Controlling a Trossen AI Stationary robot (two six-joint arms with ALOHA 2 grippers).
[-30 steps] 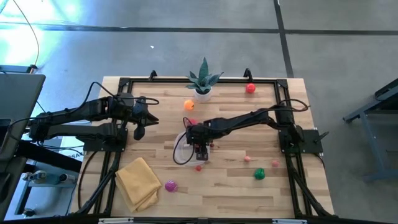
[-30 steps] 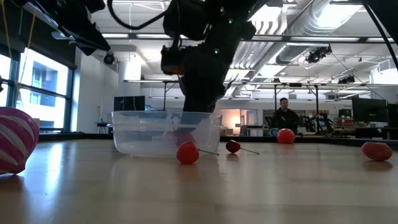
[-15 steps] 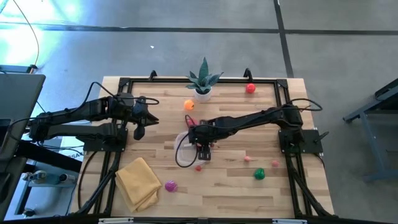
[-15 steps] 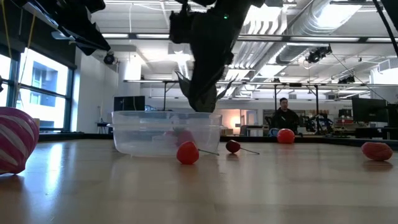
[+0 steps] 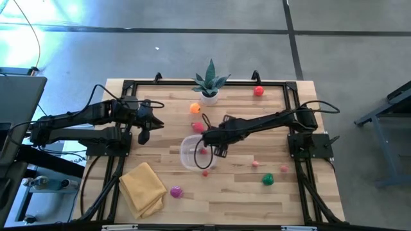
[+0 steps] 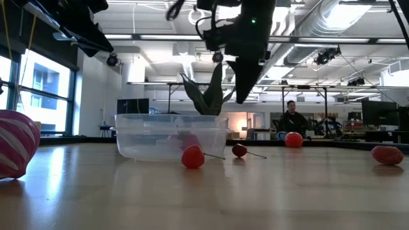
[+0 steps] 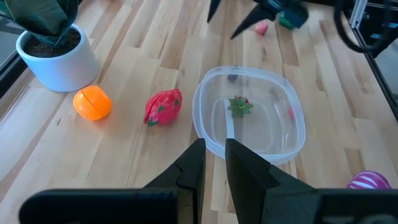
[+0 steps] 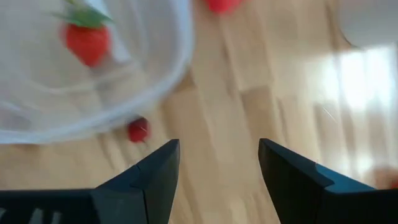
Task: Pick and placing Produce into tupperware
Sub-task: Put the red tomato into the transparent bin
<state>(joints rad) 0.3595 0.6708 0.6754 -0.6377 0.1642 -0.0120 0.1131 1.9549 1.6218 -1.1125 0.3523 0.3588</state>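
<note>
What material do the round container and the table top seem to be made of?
The container looks like clear, glossy plastic: the strawberry inside and the boards beneath show through its wall. The table top looks like pale, smooth wooden planks with visible grain and seams.

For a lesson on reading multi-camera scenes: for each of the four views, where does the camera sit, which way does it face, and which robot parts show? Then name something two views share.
High view: above the table, looking straight down; both arms show.
Low view: at tabletop height, facing the room; the right gripper hangs above the tupperware.
Left wrist view: on the left arm, looking past its slightly open left gripper at the tupperware.
Right wrist view: on the right arm, looking down between its open fingers.
Shared: both wrist views show the strawberry in the tupperware.
</note>
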